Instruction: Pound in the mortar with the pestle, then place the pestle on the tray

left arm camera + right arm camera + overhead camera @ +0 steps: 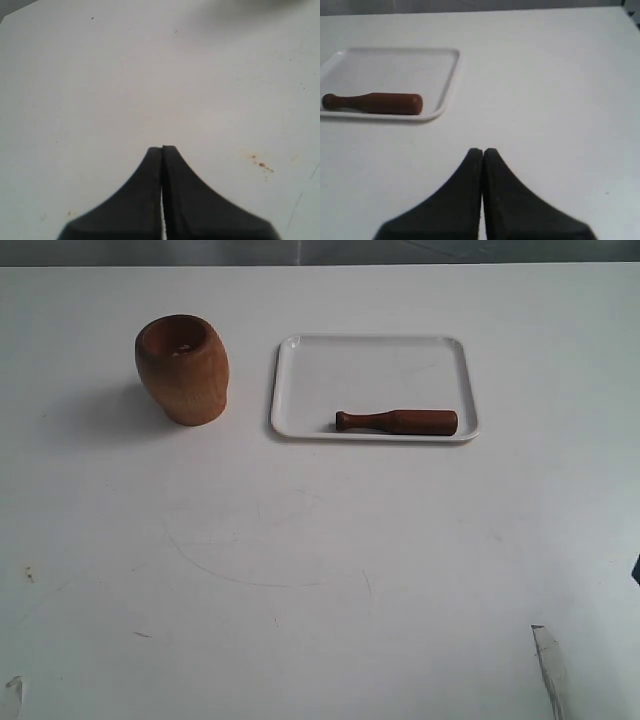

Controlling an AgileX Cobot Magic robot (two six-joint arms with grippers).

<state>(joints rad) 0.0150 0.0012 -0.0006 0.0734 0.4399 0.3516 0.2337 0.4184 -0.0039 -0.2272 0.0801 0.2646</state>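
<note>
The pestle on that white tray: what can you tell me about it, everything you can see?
The pestle is a short reddish-brown club that looks like smooth wood. It is thick and blunt at one end and narrows to a small rounded knob at the other. It lies flat on its side inside the tray, close to the long rim nearest the exterior camera and parallel to it, with the knob pointing toward the mortar side. Only the tray touches it; nothing grips it.

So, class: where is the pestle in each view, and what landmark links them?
Exterior view: pestle lies in the tray, along its near rim.
Left wrist view: not in it.
Right wrist view: in the tray, beyond the pincer.
Landmark shared by those two: tray's white rim.
</note>
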